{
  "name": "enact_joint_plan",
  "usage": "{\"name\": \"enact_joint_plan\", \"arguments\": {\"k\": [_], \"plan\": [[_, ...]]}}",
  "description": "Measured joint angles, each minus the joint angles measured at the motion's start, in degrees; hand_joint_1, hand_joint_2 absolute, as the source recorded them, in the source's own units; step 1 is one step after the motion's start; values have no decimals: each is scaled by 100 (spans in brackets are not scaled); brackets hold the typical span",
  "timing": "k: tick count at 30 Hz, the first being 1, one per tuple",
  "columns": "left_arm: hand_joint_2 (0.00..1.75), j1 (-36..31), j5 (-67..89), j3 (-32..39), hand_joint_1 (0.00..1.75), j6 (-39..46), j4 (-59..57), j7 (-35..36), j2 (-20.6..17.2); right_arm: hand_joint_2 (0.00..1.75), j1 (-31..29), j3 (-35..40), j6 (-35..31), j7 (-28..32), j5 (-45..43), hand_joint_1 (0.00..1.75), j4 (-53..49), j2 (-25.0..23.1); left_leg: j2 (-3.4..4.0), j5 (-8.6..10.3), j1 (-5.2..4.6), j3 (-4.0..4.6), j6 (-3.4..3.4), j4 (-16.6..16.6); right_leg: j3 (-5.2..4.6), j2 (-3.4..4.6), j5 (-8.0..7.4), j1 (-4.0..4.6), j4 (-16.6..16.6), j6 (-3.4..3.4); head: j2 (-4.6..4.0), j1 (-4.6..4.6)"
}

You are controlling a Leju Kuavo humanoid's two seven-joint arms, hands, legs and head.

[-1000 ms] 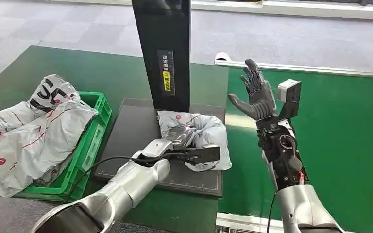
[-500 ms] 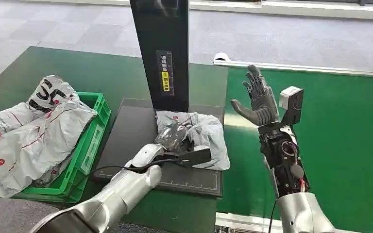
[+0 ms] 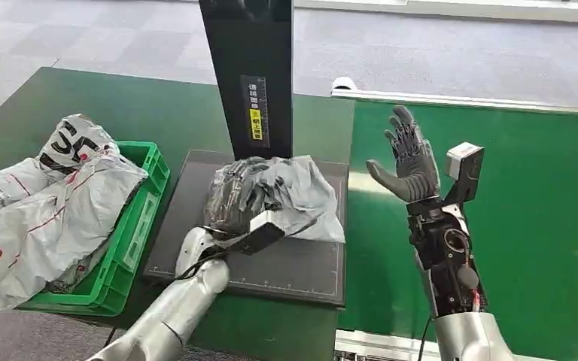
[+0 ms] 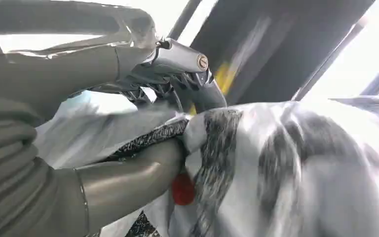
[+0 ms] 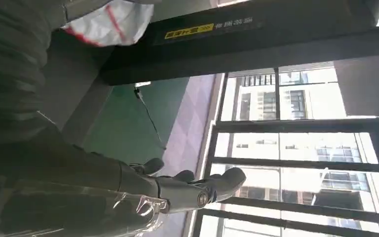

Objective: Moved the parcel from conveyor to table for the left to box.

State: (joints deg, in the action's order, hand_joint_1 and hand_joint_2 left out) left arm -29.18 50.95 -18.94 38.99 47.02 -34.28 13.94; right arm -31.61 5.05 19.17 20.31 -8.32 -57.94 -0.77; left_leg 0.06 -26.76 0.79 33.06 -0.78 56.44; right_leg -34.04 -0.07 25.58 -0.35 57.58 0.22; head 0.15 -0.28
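Note:
A grey plastic parcel [image 3: 301,192] lies on the dark scale plate [image 3: 293,263] in front of the black post [image 3: 248,75]. My left hand [image 3: 237,192] grips the parcel's left side, its fingers curled over the crumpled film; the left wrist view shows the thumb [image 4: 128,177] and fingers [image 4: 177,69] clamped on the parcel [image 4: 296,163]. My right hand [image 3: 406,158] is raised above the green conveyor belt [image 3: 527,218], palm facing left, fingers spread and holding nothing. In the right wrist view that hand's fingers [image 5: 197,190] stretch out against windows.
A green crate [image 3: 139,218] at the left holds several white and grey parcels [image 3: 45,203], piled above its rim. The scale stands on a green table [image 3: 120,105]. The conveyor's white rail [image 3: 459,101] runs along the far side.
My left hand has moved up and forward over the parcel, still closed on it, bunching and lifting its left side. The right hand drifted slightly right and stayed spread.

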Motion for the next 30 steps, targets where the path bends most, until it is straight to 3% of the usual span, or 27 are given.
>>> {"name": "enact_joint_plan", "arguments": {"k": [3, 10, 16, 23, 27, 30], "plan": [[175, 421, 686, 394, 175, 86, 872, -493, 35, 175, 1, 9, 0, 61, -81, 0, 0, 96, 1, -3, 0, 3, 1, -1, -1, 0, 3, 0, 0, 1, -2, 2], [175, 1013, 1027, 790, 175, 106, 2617, -563, 22, 175, 17, 145, -39, 249, -352, 0, 52, 383, 0, -1, 0, 4, 2, -1, -1, -1, 1, 0, 0, 2, -2, 0], [175, 1040, 953, 1251, 175, 112, 3576, -565, -87, 175, 311, 186, -118, 286, -451, 0, -33, 588, -1, -2, 0, 2, 2, -1, 1, -1, 1, 0, 0, 2, -2, 2], [175, 1064, 953, 1364, 175, 112, 3833, -565, -116, 175, 365, 208, -118, 286, -451, 0, -63, 645, -1, -2, 0, 2, 2, -1, 0, -1, 2, 0, 0, 2, 0, 2], [175, 1005, 1354, 1864, 175, 112, 4412, -567, -225, 175, 691, 217, -249, 291, -485, 0, -334, 787, -2, -2, 0, 3, 2, -1, -1, -1, 2, 0, 0, 2, -2, 4], [175, 691, 2279, 2648, 175, 112, 4610, -565, -312, 175, 981, 160, -324, 273, -485, 0, -604, 879, -2, -2, 1, 3, 1, -2, 0, -1, 2, 1, 0, 1, 0, 2]]}}
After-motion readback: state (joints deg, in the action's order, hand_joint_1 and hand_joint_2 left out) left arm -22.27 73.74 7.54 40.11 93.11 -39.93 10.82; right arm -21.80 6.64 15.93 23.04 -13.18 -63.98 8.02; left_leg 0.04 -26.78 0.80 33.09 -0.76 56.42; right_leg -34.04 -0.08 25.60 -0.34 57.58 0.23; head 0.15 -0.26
